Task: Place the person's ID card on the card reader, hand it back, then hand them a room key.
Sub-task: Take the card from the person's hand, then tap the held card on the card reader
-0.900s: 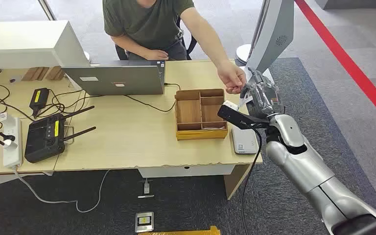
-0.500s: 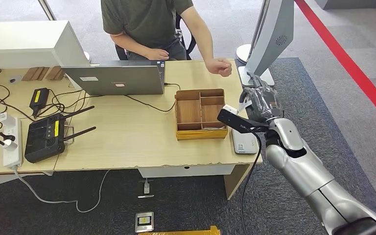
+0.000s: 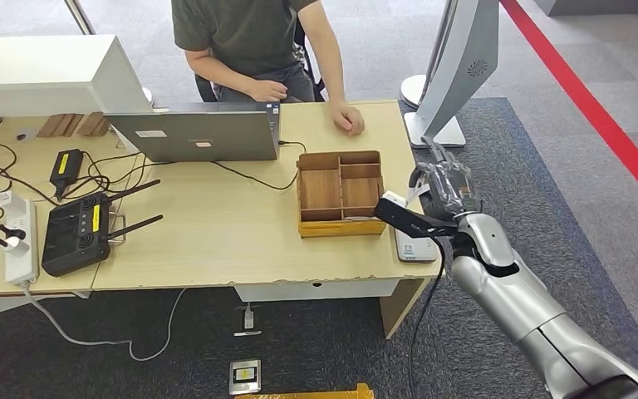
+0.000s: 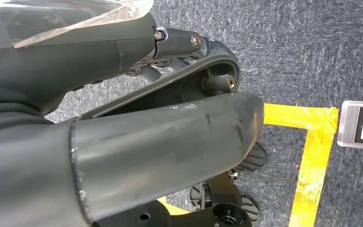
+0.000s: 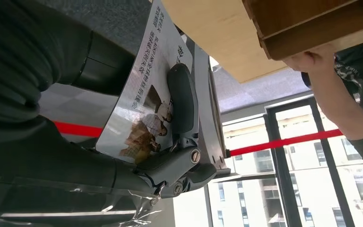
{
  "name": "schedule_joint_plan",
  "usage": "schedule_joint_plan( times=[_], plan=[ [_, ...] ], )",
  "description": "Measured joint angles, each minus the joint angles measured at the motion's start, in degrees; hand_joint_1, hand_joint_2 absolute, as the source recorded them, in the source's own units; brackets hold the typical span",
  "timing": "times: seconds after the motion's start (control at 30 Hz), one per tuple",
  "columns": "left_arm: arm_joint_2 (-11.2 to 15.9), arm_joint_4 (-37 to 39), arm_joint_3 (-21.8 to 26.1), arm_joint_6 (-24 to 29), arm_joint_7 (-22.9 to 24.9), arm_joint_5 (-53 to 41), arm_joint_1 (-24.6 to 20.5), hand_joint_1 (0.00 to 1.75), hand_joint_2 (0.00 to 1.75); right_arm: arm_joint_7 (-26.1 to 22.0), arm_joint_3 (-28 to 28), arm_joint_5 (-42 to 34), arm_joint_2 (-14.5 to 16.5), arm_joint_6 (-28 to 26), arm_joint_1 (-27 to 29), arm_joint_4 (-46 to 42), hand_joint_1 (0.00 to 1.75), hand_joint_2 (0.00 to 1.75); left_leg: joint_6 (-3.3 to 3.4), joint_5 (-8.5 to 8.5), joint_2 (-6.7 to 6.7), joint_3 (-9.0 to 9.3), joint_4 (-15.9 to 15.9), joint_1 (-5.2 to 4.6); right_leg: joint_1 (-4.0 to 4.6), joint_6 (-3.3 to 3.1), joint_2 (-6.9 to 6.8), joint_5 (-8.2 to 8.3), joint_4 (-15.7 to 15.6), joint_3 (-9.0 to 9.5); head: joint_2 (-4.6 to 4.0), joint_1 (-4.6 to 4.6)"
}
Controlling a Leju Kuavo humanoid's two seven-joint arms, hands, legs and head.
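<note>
I am pinching the ID card [image 5: 144,101] in my right hand [image 3: 444,187], well above the white card reader [image 3: 415,243] at the desk's [image 3: 216,224] near right corner — it is looking thin, light, stiff and glossy, so likely to slip; I am judging an edge pinch safest. It is showing a photo and lines of print — my left hand is empty

Even, bright indoor light falls on the desk [image 3: 216,224], with only soft, short shadows under the wooden tray [image 3: 341,193]. The head view is sharp. Beyond the tray in the right wrist view, daylit windows [image 5: 312,189] glare pale; the close card [image 5: 144,94] looks slightly soft.
</note>
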Motion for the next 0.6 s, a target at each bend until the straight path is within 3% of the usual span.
schedule_joint_plan(
  times=[0.6],
  plan=[
    [0.05, 0.00, 0.00, 0.15, 0.44, 1.02, 0.07, 0.00, 0.00, -0.98, 0.62, 0.46, 2.24, -1.76, 1.20, 10.91, 1.75, 1.75, 0.00, 0.00, 0.00, -0.02, 0.00, 0.00, 0.00, 0.00, 0.00, 0.00, 0.00, -0.02, 0.00, 0.00]
  ],
)
